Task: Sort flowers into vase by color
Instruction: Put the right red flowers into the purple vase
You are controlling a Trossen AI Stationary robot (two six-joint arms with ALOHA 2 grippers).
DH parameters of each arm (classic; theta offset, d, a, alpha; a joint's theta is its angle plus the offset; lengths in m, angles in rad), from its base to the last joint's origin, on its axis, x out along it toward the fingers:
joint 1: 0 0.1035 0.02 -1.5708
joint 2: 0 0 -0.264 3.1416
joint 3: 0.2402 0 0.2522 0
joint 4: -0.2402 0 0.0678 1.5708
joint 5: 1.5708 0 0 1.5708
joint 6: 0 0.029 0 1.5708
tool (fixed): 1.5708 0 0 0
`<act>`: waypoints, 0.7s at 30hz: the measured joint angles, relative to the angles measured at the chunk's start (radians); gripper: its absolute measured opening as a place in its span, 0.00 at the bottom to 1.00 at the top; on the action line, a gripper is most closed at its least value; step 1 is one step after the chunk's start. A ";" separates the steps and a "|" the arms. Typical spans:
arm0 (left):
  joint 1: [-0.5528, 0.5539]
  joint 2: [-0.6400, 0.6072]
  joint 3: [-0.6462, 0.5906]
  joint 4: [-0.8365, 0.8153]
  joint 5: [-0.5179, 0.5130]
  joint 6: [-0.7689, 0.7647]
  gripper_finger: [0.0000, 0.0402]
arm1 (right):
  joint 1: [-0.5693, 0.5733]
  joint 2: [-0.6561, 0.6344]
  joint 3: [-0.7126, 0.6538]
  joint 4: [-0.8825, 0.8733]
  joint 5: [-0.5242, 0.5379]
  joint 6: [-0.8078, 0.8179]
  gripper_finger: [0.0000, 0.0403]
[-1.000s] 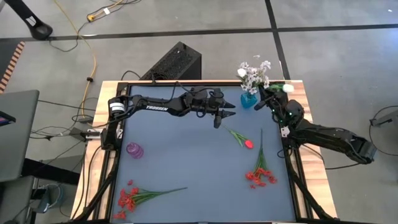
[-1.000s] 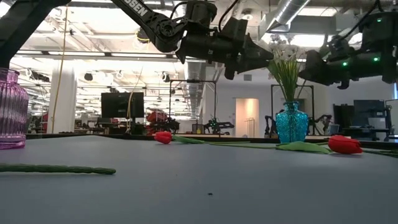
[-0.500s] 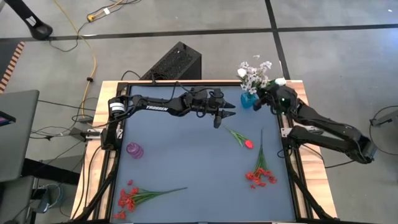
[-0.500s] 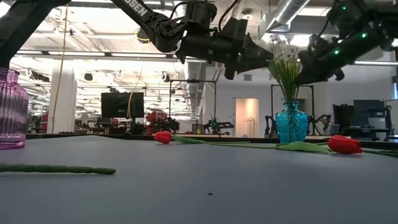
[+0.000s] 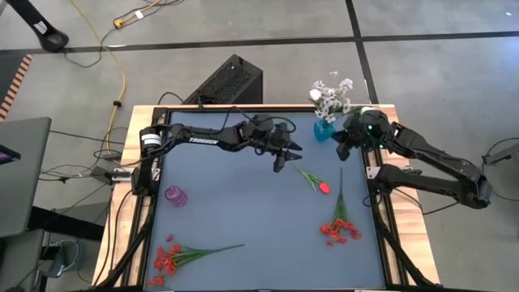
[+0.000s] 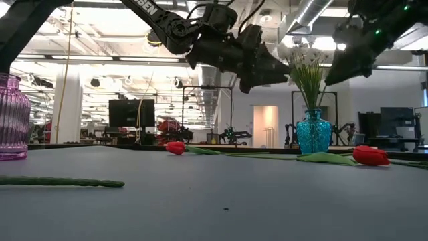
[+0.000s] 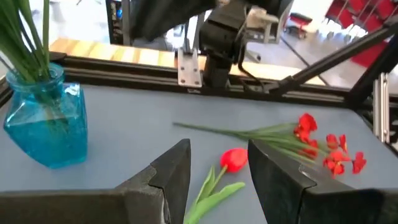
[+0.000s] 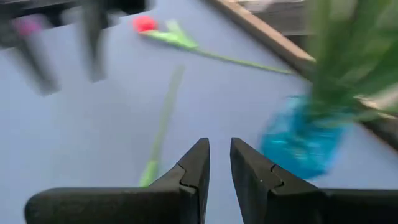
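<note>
White flowers (image 5: 331, 96) stand with their stems in a blue vase (image 5: 324, 130) at the far right. A red tulip (image 5: 323, 187) lies flat on the table on its stem and leaf. One red blossom spray (image 5: 340, 229) lies by the right edge and another (image 5: 166, 259) in the near left corner. My left gripper (image 5: 290, 158) hangs open above the table, left of the blue vase. The tulip (image 7: 234, 158) lies on the table beyond its fingers. My right gripper (image 5: 339, 152) hovers high beside the blue vase, slanting down, narrowly open with nothing between its fingers (image 8: 198, 163).
A purple ribbed vase (image 5: 176, 195) stands on the table's left side. A black frame rail (image 5: 381, 211) and wooden border run along the right edge. The mat's middle and near part lie bare between the flowers.
My right gripper has shifted beside the blue vase and tipped from about level to slanting down toward the table. My left gripper has stayed in place and tipped its fingers a little downward. The flowers and vases have not moved.
</note>
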 joint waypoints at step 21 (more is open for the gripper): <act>-0.098 -0.184 0.000 -0.486 -0.177 0.124 0.37 | 0.488 0.009 0.010 0.130 -0.305 0.152 0.23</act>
